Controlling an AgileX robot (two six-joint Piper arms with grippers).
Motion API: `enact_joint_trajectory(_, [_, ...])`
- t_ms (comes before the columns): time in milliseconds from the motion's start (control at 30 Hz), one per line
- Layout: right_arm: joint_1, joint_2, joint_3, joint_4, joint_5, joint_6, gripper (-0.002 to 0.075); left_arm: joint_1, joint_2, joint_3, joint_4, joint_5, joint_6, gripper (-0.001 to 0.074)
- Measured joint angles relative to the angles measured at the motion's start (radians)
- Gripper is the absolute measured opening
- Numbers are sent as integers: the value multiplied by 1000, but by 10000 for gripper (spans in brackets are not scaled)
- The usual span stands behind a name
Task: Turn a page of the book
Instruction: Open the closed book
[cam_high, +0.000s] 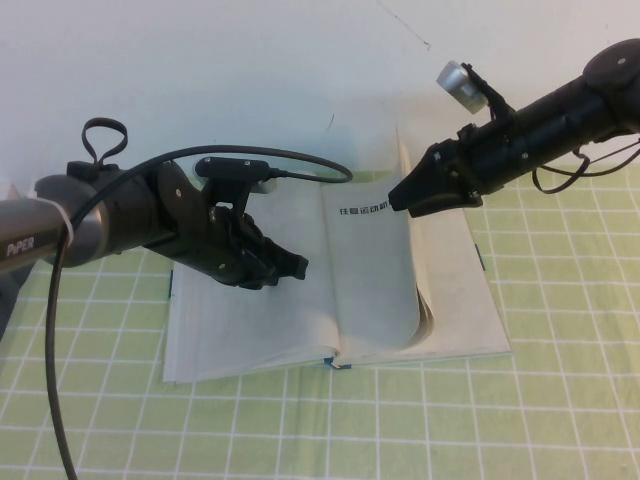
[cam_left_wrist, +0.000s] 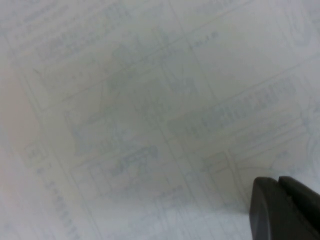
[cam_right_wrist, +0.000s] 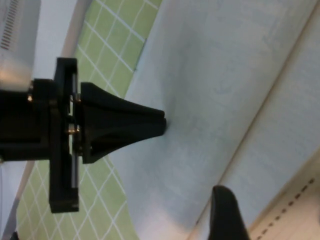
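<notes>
The book (cam_high: 230, 335) lies open on the green checked mat. Its page (cam_high: 372, 280) with the bold black heading is lifted off the right-hand stack and curls up towards the spine. At that page's upper outer corner is my right gripper (cam_high: 394, 198), open; both of its fingers (cam_right_wrist: 226, 215) show in the right wrist view, beside the paper. My left gripper (cam_high: 296, 266) is shut, and its tip (cam_right_wrist: 161, 123) rests on the book's left-hand leaf (cam_right_wrist: 215, 75). Its closed fingers (cam_left_wrist: 280, 200) sit over faint diagrams (cam_left_wrist: 150, 125) in the left wrist view.
The green mat (cam_high: 560, 400) extends to the front and right of the book. A black cable (cam_high: 300, 160) from the left arm loops over the book's far edge. Behind it lies a white surface (cam_high: 250, 60). A silver cylinder (cam_high: 460, 84) sits on the right arm.
</notes>
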Motion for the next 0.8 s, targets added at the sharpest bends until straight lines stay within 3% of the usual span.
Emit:
enact_joint_trajectory(200, [0, -2, 0, -35, 0, 1, 388, 0, 0, 0, 0, 0, 3, -4])
enact_joint_trajectory(533, [0, -2, 0, -302, 0, 101, 388, 0, 0, 0, 0, 0, 4, -4])
enact_joint_trajectory(800, [0, 2, -2, -321, 2, 115, 388, 0, 0, 0, 0, -2, 5, -4])
